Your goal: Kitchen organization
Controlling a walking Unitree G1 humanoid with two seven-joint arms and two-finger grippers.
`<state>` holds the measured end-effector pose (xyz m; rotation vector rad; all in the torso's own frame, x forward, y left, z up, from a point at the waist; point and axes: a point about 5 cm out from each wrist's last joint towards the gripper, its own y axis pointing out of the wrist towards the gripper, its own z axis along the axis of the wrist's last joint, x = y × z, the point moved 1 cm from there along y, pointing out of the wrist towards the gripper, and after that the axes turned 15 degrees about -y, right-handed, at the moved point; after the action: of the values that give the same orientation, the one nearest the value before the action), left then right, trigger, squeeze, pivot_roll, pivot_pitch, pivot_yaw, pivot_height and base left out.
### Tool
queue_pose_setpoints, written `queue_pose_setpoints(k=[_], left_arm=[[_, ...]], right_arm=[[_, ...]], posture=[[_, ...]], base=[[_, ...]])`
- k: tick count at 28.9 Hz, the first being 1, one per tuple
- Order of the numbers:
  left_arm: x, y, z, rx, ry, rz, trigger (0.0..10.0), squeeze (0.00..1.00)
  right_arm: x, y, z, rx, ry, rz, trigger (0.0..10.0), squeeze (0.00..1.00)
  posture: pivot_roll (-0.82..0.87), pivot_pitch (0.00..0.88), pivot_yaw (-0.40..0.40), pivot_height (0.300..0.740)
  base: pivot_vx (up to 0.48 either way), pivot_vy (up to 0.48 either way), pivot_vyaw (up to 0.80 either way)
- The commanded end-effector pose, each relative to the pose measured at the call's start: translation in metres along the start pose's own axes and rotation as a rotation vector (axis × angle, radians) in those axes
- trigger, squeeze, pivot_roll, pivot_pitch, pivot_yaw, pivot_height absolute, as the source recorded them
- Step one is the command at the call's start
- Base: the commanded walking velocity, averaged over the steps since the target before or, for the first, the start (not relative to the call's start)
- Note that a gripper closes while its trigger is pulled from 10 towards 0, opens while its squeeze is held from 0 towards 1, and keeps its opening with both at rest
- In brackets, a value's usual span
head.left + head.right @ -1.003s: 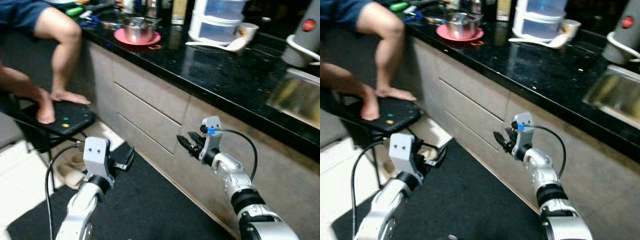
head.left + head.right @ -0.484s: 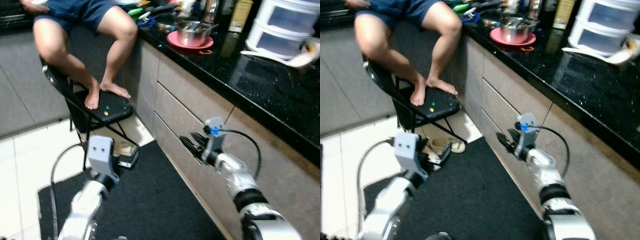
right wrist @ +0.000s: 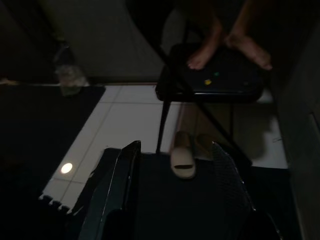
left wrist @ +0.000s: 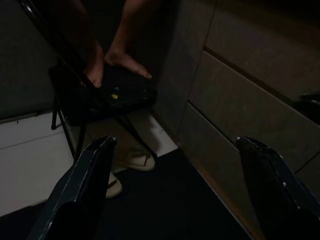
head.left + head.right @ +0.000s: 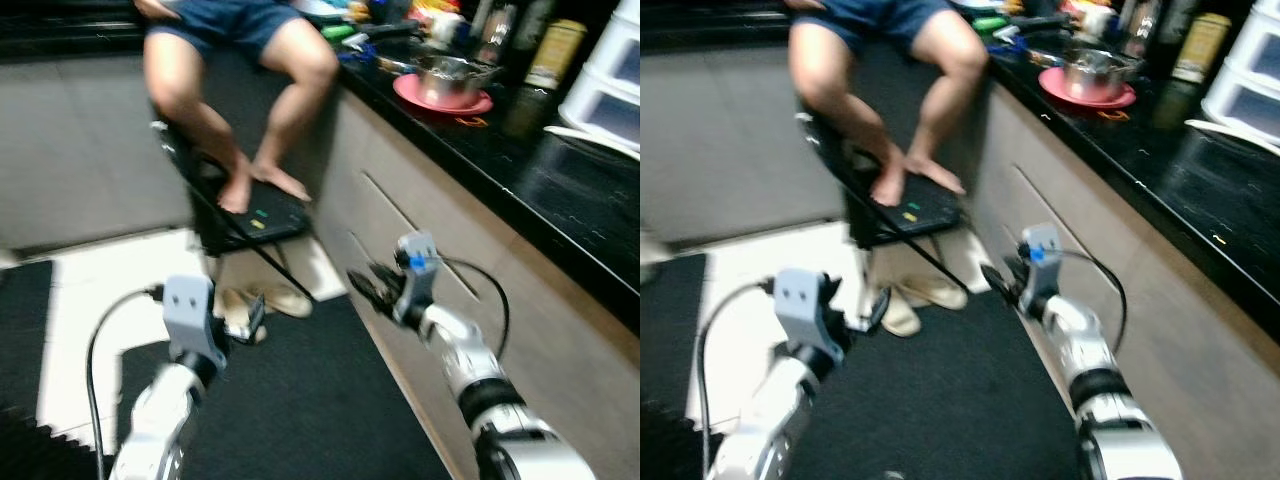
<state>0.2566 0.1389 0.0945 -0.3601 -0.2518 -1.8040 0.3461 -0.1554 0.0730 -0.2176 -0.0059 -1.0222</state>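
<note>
Both arms are held out low over a black floor mat. My left gripper is open, its fingers spread wide with nothing between them. My right gripper hangs close to the grey cabinet drawers and is open and empty too. On the black counter a steel pot stands on a pink plate, with bottles behind it and a white drawer unit at the far right.
A person sits at the counter's end with bare feet on a black folding chair. A pair of slippers lies under the chair, beside the mat. White and grey floor tiles stretch to the left.
The whole picture has swung left: counter and sink slid off to the right, more floor and the chair came in. Both grippers keep the same open pose.
</note>
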Motion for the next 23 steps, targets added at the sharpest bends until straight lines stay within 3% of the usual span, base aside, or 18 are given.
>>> queue_pose_setpoints(k=[1, 14, 18, 19, 23], left_arm=[[0.002, 0.001, -0.001, 0.0, -0.013, -0.014, 10.0, 0.0], [0.003, 0.0, 0.0, 0.004, -0.006, -0.036, 10.0, 0.0], [0.002, 0.0, 0.0, 0.003, -0.006, -0.037, 10.0, 0.0], [0.002, 0.0, 0.0, 0.002, -0.006, -0.039, 10.0, 0.0], [0.002, 0.0, 0.0, -0.001, -0.005, -0.042, 10.0, 0.0]], right_arm=[[0.005, -0.002, -0.001, 0.006, 0.026, -0.03, 10.0, 0.0], [0.002, -0.002, 0.006, 0.08, 0.061, 0.025, 10.0, 0.0], [-0.007, -0.004, 0.017, 0.165, 0.078, 0.127, 10.0, 0.0], [-0.013, -0.005, 0.028, 0.239, 0.133, 0.207, 10.0, 0.0], [-0.017, -0.008, 0.051, 0.36, 0.209, 0.298, 10.0, 0.0]], posture=[[0.06, 0.0, -0.095, 0.732], [0.07, 0.0, -0.087, 0.732], [0.07, 0.0, -0.083, 0.732], [0.06, 0.0, -0.08, 0.732], [0.06, 0.0, -0.077, 0.732]], base=[[0.0, 0.0, 0.0], [0.342, 0.0, 0.0], [0.433, 0.0, 0.0], [0.435, 0.0, 0.0], [0.435, 0.0, 0.0]])
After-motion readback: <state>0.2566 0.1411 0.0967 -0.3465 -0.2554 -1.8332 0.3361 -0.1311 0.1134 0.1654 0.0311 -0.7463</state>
